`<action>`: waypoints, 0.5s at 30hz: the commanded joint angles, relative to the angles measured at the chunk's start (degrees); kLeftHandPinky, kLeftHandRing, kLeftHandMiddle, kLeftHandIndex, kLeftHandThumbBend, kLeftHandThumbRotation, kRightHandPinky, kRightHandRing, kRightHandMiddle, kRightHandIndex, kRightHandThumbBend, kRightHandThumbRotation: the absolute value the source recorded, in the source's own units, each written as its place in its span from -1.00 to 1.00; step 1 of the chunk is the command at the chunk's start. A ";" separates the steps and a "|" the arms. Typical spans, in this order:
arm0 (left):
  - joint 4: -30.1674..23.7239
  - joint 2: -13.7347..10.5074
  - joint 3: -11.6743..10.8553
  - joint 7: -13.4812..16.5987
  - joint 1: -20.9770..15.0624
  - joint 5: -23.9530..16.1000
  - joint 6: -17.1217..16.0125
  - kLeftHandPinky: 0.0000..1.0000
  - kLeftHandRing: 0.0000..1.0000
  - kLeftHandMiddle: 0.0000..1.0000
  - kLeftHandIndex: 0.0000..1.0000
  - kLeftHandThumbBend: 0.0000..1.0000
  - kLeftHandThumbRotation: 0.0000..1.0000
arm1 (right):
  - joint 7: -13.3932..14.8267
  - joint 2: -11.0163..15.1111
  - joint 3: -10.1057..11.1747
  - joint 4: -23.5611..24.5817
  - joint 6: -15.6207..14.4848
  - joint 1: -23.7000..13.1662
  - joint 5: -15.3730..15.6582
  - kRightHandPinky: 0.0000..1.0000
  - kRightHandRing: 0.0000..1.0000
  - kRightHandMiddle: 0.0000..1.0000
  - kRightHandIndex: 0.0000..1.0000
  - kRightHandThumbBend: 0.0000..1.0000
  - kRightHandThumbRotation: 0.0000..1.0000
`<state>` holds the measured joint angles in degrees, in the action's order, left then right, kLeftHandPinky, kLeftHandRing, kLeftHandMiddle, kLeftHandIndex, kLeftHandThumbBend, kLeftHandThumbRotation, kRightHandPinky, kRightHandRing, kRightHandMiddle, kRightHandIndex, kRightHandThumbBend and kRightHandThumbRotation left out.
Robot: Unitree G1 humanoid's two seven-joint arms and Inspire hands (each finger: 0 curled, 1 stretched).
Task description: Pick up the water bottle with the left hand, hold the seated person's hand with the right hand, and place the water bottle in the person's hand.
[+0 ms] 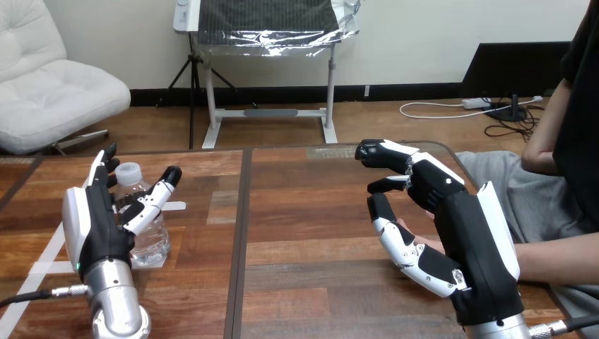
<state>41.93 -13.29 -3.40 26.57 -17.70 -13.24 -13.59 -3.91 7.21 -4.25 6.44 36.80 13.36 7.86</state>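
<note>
A clear plastic water bottle with a white cap [154, 241] is seen standing upright on the brown wooden table [311, 212] near its left side. The left robot hand [95, 226] is set around it, with the fingers raised on the bottle's far left and the thumb reaching across its right. The digits are apart and no closed grip can be made out, so the grasp is judged not yet made. The right robot hand [473, 240] is held over the person's hand [424, 244], which lies on the table beneath it. Its thumb and fingers are bent in a C shape and are not closed round that hand. For the step in hand, the bottle should be closed upon at mid-body, below the cap, with thumb and fingers opposed. Pressure should be built gradually, since thin plastic is likely to buckle or slip. A straight upward lift is advised, so that the bottle is not tipped.
</note>
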 commanded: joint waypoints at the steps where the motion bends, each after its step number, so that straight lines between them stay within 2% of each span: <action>1: 3.32 -1.53 -0.20 0.88 -5.72 -0.92 0.71 0.60 0.73 0.77 0.78 0.79 0.09 | -0.12 0.55 0.66 0.06 1.20 -3.44 -0.48 0.21 0.52 0.61 0.43 -0.45 -0.68; 15: 9.91 -2.57 0.89 2.83 -8.75 -2.57 1.72 0.57 0.72 0.77 0.77 0.82 0.08 | 0.20 0.86 1.25 0.53 1.20 -3.12 0.53 0.19 0.51 0.61 0.42 -0.45 -0.66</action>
<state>49.92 -13.70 -3.13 28.36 -21.11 -14.31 -11.79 -3.91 7.28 -3.95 6.44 36.93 13.35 8.06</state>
